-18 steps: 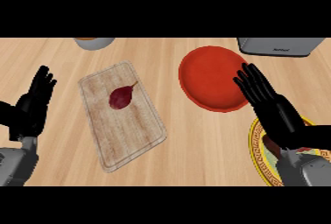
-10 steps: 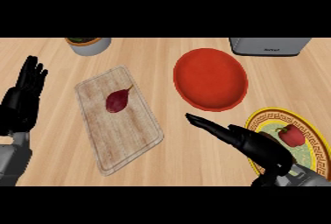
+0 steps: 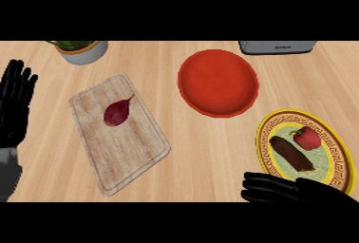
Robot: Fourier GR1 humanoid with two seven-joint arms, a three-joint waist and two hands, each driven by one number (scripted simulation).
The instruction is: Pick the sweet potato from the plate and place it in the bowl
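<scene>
Right robot hand (image 3: pixel 280 189) below plate (image 3: pixel 338 147)

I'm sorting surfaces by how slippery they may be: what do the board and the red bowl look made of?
The pale rectangular cutting board looks like unfinished wood: straight grain lines and a matt face. The round red bowl looks like glazed ceramic or plastic, smooth and evenly coloured with soft shading; the look leaves that open.
</scene>
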